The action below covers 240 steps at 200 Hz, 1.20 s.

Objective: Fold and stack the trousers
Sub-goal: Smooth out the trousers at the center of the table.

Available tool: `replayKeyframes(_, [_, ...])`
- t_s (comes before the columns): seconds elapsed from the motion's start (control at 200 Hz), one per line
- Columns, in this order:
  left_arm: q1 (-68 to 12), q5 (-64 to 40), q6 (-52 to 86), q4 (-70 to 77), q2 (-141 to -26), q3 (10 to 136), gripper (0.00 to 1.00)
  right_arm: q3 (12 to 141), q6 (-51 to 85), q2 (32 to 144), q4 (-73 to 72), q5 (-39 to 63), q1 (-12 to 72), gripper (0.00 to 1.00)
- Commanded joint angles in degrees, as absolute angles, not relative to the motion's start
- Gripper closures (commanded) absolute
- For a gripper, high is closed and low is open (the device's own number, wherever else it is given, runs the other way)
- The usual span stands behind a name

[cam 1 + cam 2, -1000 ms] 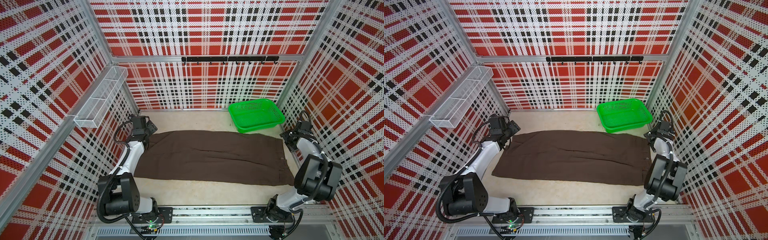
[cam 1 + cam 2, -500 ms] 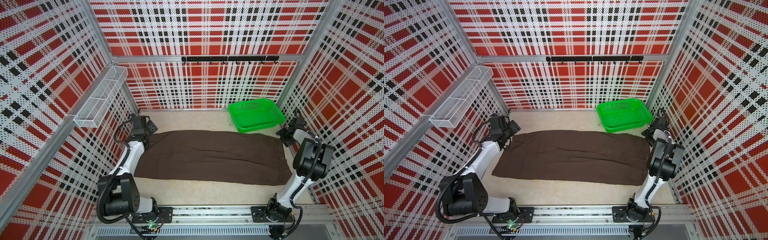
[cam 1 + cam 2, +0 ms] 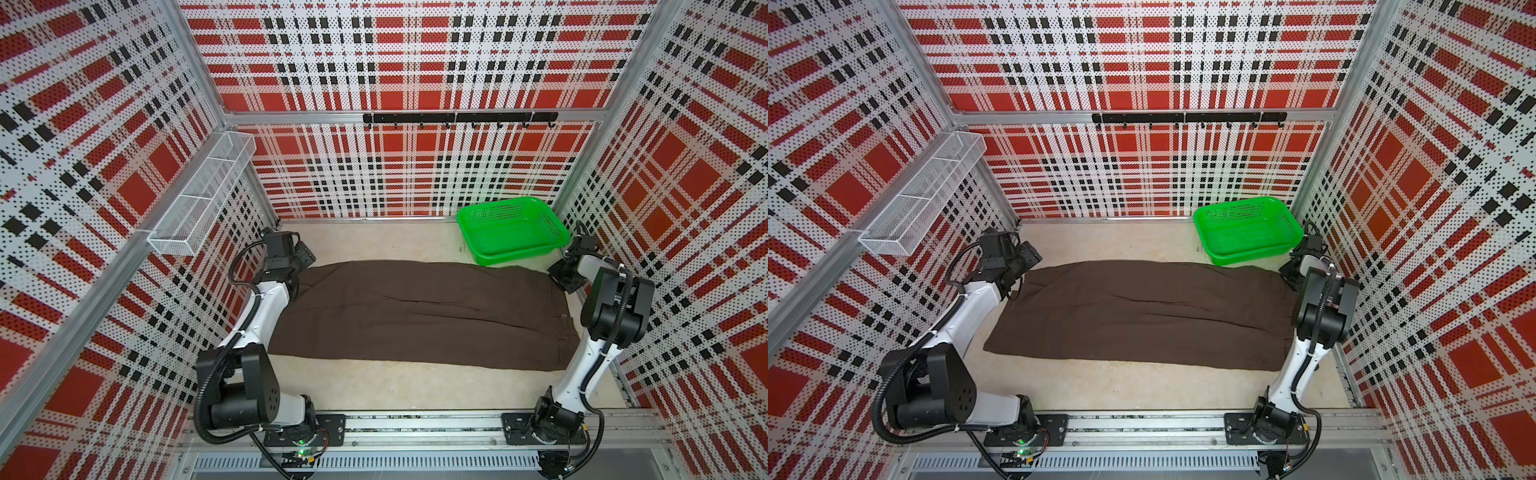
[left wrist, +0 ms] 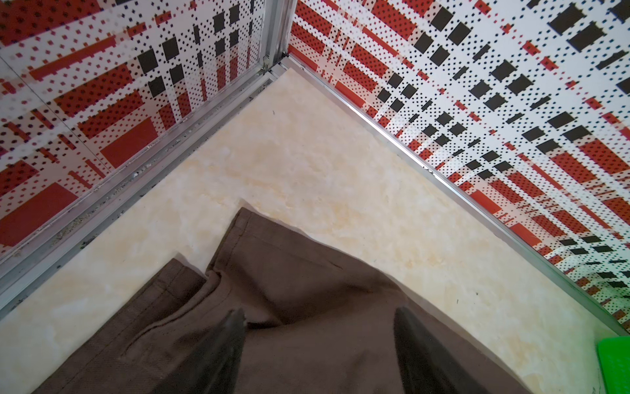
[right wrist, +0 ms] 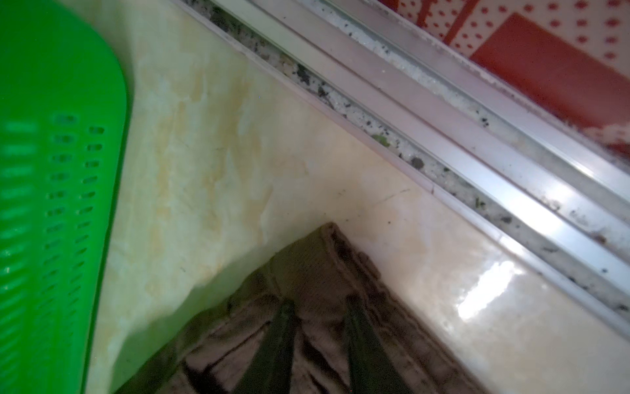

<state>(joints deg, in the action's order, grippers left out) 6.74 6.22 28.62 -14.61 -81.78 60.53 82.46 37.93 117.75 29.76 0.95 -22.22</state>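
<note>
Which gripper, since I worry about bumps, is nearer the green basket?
Right. The right gripper is at the trousers' far corner, close beside the basket. The left gripper is at the opposite far corner, the trousers' whole length away.

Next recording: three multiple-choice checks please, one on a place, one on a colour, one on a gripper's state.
1. Where is the green basket? A. far right corner of the table B. near left corner C. hung on the wall hooks
2. What colour are the trousers? A. blue B. dark brown C. white
3. How does the left gripper stand? A. shut on the basket B. shut on nothing C. open over the trousers' leg ends

Key: 1 A, both top views show it there; 2 B, the cloth is brown in every view; 3 C, the left wrist view shows the fingers wide apart above the cloth.
</note>
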Motion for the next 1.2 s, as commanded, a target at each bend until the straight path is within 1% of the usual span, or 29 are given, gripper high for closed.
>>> replayKeyframes(0.0, [7.11, 4.97, 27.77, -14.23, -82.97, 62.21, 0.28, 83.21, 38.37, 117.43, 30.76, -0.18, -21.68, 0.86])
replayKeyframes(0.025, [7.07, 4.87, 27.78, -14.21, -82.97, 62.21, 0.28, 83.19, 38.38, 116.71, 30.52, -0.42, -21.62, 0.88])
replayKeyframes(0.08, [6.82, 4.84, 27.64, -14.23, -82.88, 62.19, 0.28, 83.14, 38.08, 115.08, 29.46, -0.82, -21.65, 0.95])
replayKeyframes(0.15, [6.38, 5.11, 27.42, -14.23, -82.62, 62.39, 0.28, 84.21, 37.87, 113.58, 29.18, -1.62, -21.69, 1.00])
replayKeyframes(0.376, [6.04, 5.44, 27.20, -14.46, -82.50, 63.20, 0.28, 90.94, 38.09, 113.21, 31.19, -4.90, -21.80, 1.00])
replayKeyframes(0.521, [6.67, 5.26, 26.57, -15.23, -85.30, 65.94, 0.27, 90.22, 40.31, 111.36, 30.70, -6.57, -22.93, 1.00])
replayKeyframes(0.656, [6.30, 4.71, 25.77, -17.09, -92.07, 71.05, 0.26, 86.40, 41.13, 108.57, 29.55, -6.14, -23.04, 1.00])
replayKeyframes(0.857, [3.27, 9.10, 23.08, -23.18, -104.41, 81.87, 0.26, 78.68, 41.33, 103.09, 28.33, -6.48, -23.26, 1.00])
replayKeyframes(0.997, [2.28, 12.77, 21.48, -26.59, -110.47, 87.75, 0.27, 73.95, 41.43, 99.71, 27.26, -8.05, -25.87, 1.00])
replayKeyframes(1.082, [2.28, 14.03, 19.73, -28.51, -113.93, 90.80, 0.28, 72.29, 41.59, 98.93, 26.72, -7.05, -28.12, 1.00])
replayKeyframes(1.198, [2.33, 15.58, 18.38, -31.46, -119.15, 95.52, 0.29, 71.54, 41.53, 98.35, 26.15, -6.91, -28.56, 1.00])
